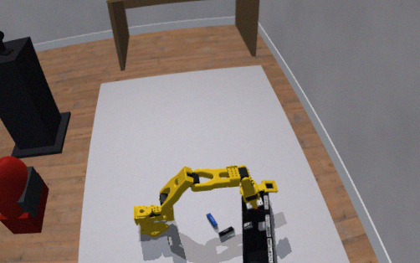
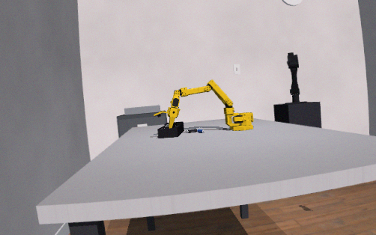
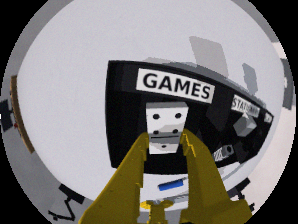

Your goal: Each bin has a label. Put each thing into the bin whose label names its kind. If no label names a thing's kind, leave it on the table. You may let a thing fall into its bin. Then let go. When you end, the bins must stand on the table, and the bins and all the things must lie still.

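Jaws clenched on small white-and-black domino [image 3: 165, 129] | gripper [image 3: 166, 163] over GAMES bin [image 3: 127, 106], bin wall at 12 o'clock | risk: early release bounces domino off rim onto table [image 1: 176, 117].

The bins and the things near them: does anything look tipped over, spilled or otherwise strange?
Nothing stands out. The black bins stand in a row on the table. The hand is over the bin labelled GAMES, shut on a small white piece. A blue thing and a black thing lie on the table beside the bins.
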You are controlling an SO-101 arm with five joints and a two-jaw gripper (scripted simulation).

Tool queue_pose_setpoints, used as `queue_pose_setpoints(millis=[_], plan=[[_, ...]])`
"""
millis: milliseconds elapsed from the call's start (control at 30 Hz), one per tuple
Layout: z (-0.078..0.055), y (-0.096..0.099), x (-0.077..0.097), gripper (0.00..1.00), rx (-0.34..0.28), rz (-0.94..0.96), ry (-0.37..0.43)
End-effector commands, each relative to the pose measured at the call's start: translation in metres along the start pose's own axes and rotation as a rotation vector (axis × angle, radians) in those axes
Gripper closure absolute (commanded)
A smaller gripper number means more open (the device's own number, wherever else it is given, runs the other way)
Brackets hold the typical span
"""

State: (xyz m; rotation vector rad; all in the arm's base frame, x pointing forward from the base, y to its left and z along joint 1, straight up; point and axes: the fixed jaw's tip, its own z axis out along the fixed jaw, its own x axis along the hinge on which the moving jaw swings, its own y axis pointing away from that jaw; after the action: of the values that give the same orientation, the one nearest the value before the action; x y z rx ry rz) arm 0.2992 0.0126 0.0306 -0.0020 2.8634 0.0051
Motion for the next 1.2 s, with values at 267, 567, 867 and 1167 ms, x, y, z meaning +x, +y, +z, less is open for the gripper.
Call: queue_pose_setpoints(millis=[267,567,867,1167], plan=[[-0.0115,-0.0027,-0.0097,0.94,0.001,0.018,-0.062],[-0.0115,-0.0027,-0.0097,0.82,0.001,0.018,-0.062],[-0.0115,-0.0027,-0.0097,0.77,0.001,0.018,-0.062],[-0.0144,-0.0027,-0.0101,0.77,0.001,0.018,-0.061]])
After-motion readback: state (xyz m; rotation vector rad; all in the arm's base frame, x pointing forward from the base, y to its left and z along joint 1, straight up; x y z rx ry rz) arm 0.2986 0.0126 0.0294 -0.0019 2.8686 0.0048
